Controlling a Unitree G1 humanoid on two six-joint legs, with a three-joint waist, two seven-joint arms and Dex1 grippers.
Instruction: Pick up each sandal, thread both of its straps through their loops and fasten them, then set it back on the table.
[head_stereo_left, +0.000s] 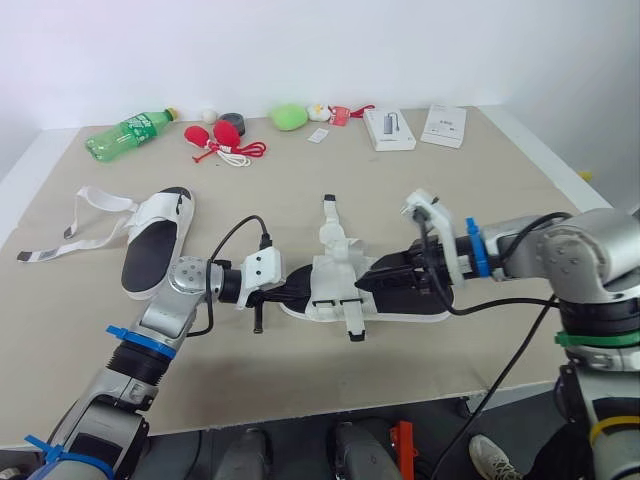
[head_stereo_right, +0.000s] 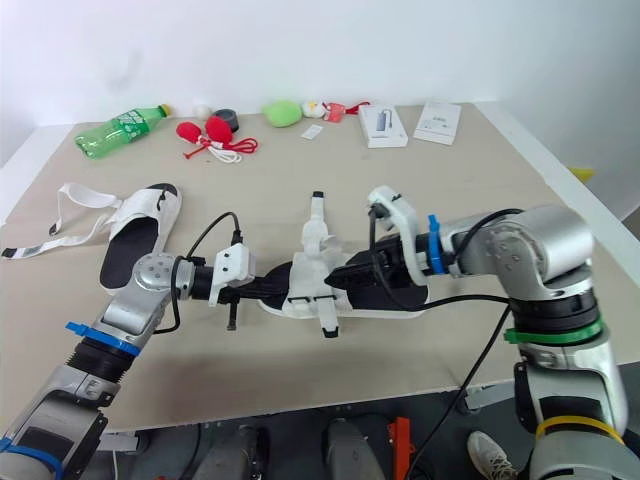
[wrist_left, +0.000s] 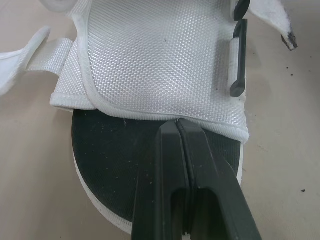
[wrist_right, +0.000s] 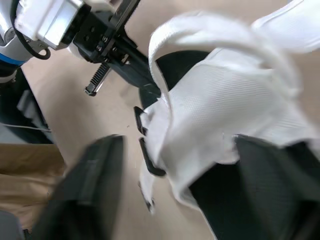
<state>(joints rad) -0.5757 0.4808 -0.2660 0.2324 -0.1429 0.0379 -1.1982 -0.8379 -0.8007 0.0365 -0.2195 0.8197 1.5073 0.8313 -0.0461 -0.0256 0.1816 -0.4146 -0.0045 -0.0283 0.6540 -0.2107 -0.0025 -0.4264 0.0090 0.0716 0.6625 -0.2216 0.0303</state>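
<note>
Tightly closed, left tool touches the sandal.

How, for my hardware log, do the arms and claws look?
Left arm and right arm: silver-grey metal, blue bands, black cables, white wrist housings; the right adds a green band. Left claw and right claw: two black fingers each.

The left arm reaches forward and inward, its forearm angled toward the middle sandal. The left gripper rests on that sandal's left end, jaws pressed together. The right arm bends at the elbow and comes across from the sandal's right end. The right gripper has its jaws spread wide, above the right edge of the sandal's upper.
</note>
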